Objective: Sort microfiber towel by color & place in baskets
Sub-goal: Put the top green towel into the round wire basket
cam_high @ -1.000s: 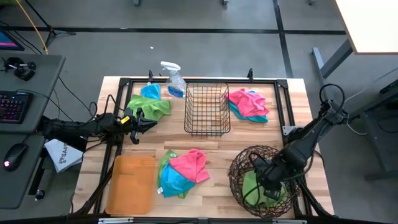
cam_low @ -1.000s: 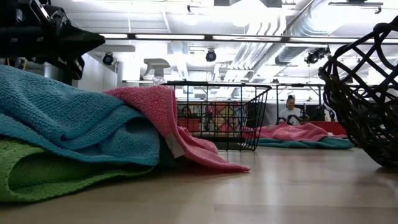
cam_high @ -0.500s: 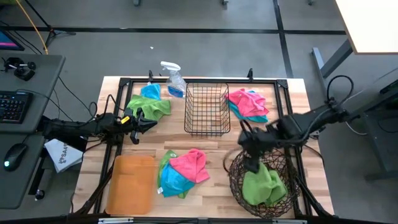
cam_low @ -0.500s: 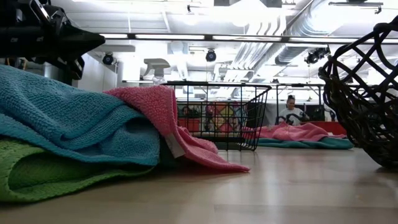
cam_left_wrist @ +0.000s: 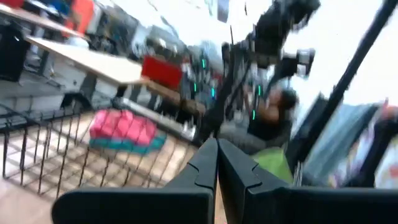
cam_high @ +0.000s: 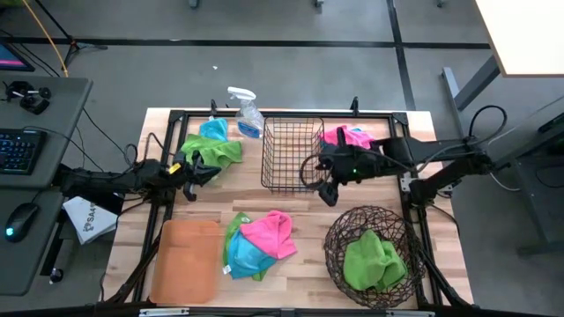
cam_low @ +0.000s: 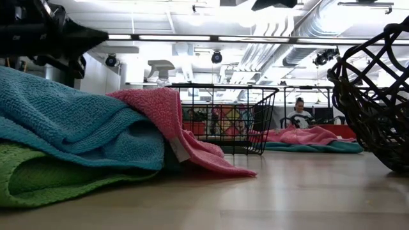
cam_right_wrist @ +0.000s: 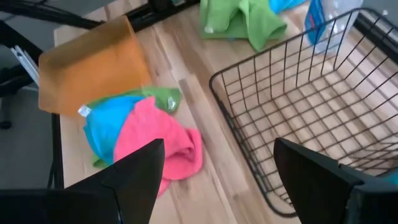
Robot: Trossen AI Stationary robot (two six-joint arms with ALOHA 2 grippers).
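Note:
My right gripper hangs open in the air by the right side of the black wire basket, touching nothing. My left gripper is shut and empty at the table's left, just near of a green towel with a blue towel beside it. A green towel lies in the round woven basket. A pink towel, a blue one and a green one lie heaped near the orange tray. Another pink towel lies far right, partly under the right arm.
A clear spray bottle stands at the far edge, left of the wire basket. A black frame borders the table. In the low view the near heap fills the left and the woven basket the right. A person sits behind the table.
My right gripper has risen out of the round woven basket and swung toward the far left, ending beside the wire basket's right side. The green towel stays lying in the woven basket, now uncovered.

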